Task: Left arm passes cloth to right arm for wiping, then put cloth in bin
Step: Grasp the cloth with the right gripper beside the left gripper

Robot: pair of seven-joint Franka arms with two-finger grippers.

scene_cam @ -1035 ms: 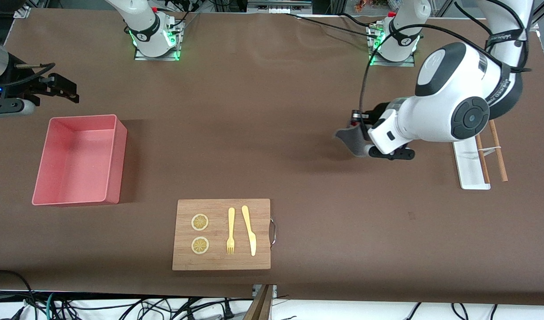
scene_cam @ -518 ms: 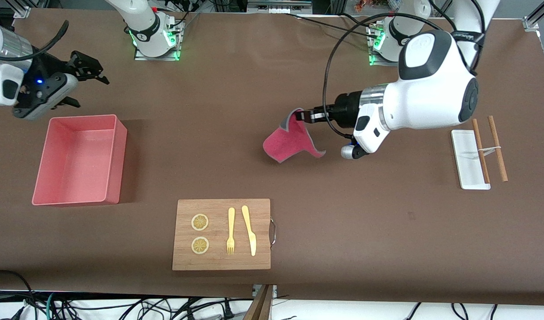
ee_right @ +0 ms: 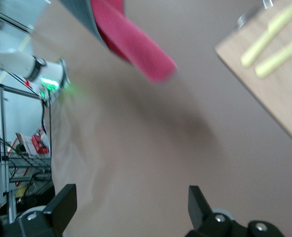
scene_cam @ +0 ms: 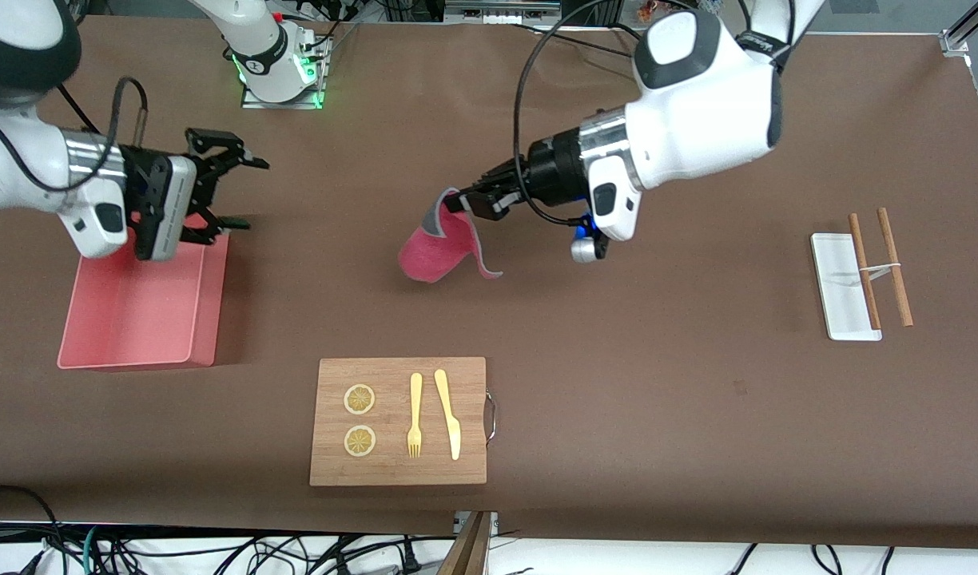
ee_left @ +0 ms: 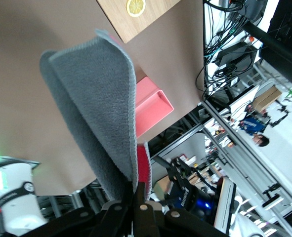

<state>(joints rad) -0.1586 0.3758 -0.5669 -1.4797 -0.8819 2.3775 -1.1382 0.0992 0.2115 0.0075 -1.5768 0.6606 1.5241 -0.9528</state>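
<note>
The left gripper is clamped on one edge of the cloth, which hangs in the air over the bare middle of the table, pink face toward the front camera; in the left wrist view the grey face shows above the fingertips. The right gripper hovers over the corner of the bin with its fingers spread wide, holding nothing. The right arm covers part of the bin's rim.

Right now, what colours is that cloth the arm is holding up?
The cloth is crimson-pink on one face, dark grey on the other, with a light hem; the left wrist view shows it best.
</note>
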